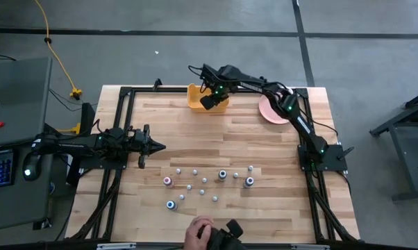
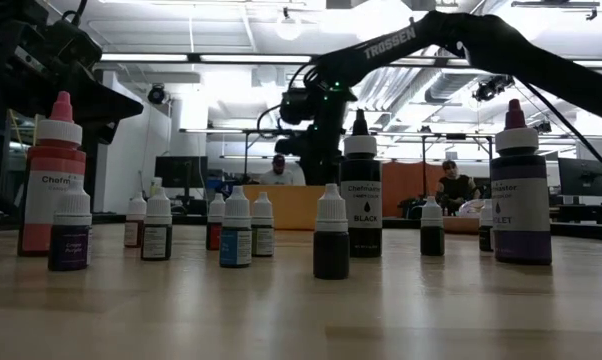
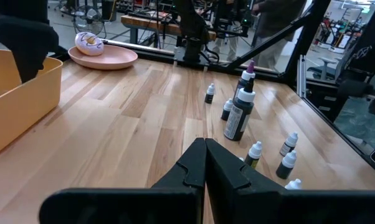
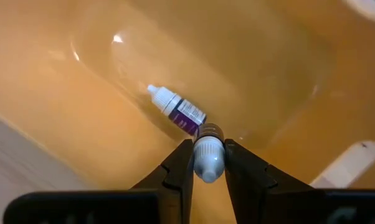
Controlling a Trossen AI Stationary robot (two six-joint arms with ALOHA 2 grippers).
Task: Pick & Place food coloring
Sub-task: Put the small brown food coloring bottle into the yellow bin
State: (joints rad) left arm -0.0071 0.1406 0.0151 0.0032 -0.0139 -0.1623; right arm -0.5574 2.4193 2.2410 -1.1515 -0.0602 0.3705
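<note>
Right wrist view first: small bottle (image 4: pixel 207 155) pinched between the right gripper (image 4: pixel 208 163) fingers, white cap end toward the camera, dark body end away, long axis running straight out along the fingers toward the floor of the yellow bin (image 4: pixel 262 74). Jaws narrowed to the bottle's width, both fingertips pressed to its sides. Just past the fingertips, lying flat on the bin floor: a second bottle (image 4: pixel 175 110), white nozzle pointing away from the held one, purple-labelled body nearly touching its far end, long axis slanted across the line of the fingers. So two bottles inside the bin's walls, one gripped, one lying loose.

High view: right gripper (image 1: pixel 210 101) over the yellow bin (image 1: pixel 196 97) at the table's far edge, pink plate (image 1: pixel 267 110) beside it. Well away from those fingers, mid-table toward the near edge, loose cluster of upright bottles (image 1: pixel 223 175), roughly fifteen, caps up, tiniest ones hard to count exactly.

Low view: same bottles standing upright, long axes vertical, among them a tall black-labelled one (image 2: pixel 360 190), a tall pink one (image 2: pixel 54 180) and a tall violet one (image 2: pixel 521 190).

Left gripper (image 1: pixel 151 146) parked over the table's left side, fingers (image 3: pixel 194 168) pressed together, nothing between them, bottle cluster ahead of the tips.
</note>
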